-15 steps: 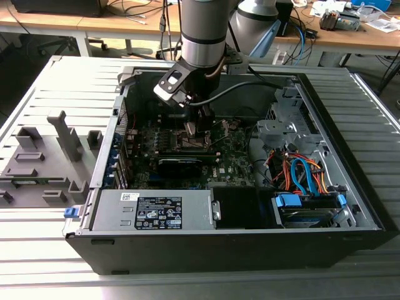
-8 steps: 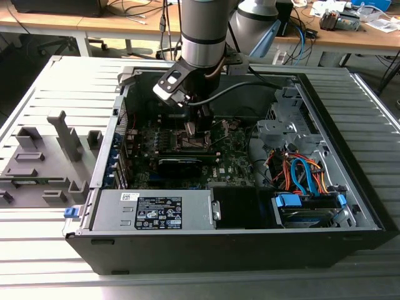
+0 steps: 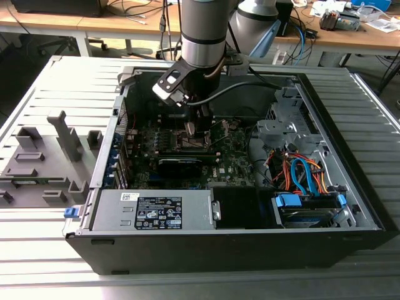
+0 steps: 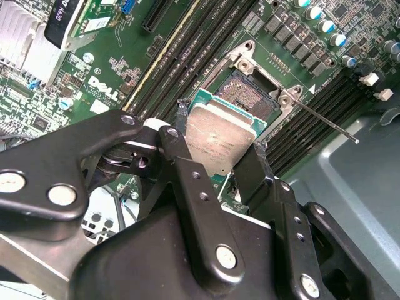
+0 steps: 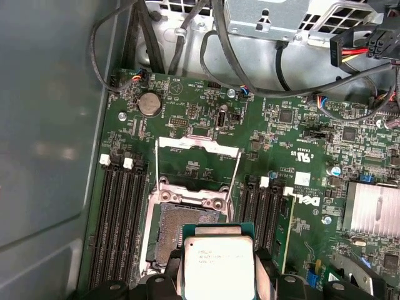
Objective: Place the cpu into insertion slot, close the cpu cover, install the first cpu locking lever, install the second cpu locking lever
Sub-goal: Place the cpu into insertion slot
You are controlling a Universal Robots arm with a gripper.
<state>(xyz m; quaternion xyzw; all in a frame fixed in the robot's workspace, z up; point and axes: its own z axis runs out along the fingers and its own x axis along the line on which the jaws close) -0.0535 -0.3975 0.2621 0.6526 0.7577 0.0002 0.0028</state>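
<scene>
My gripper (image 4: 220,134) is shut on the cpu (image 4: 215,150), a pale silver square chip pinched at two opposite edges by the black fingers (image 4: 253,169). In both wrist views the chip hangs a little above and to one side of the insertion slot (image 5: 178,231), whose dark recess lies bare. The cpu cover (image 5: 199,144), a silvery frame, stands tilted up at the slot's far edge. A thin locking lever (image 4: 325,123) sticks out beside the insertion slot (image 4: 250,94). In the exterior view the gripper (image 3: 192,130) reaches down onto the green motherboard (image 3: 231,162) inside the open case.
Black memory slots (image 5: 119,219) flank the socket on both sides. A finned heat sink (image 5: 372,209) and cables (image 5: 187,37) sit nearby. The case holds a power supply (image 3: 156,209) and a drive bay with coloured cables (image 3: 300,175). Grey fixtures (image 3: 56,150) stand outside the case.
</scene>
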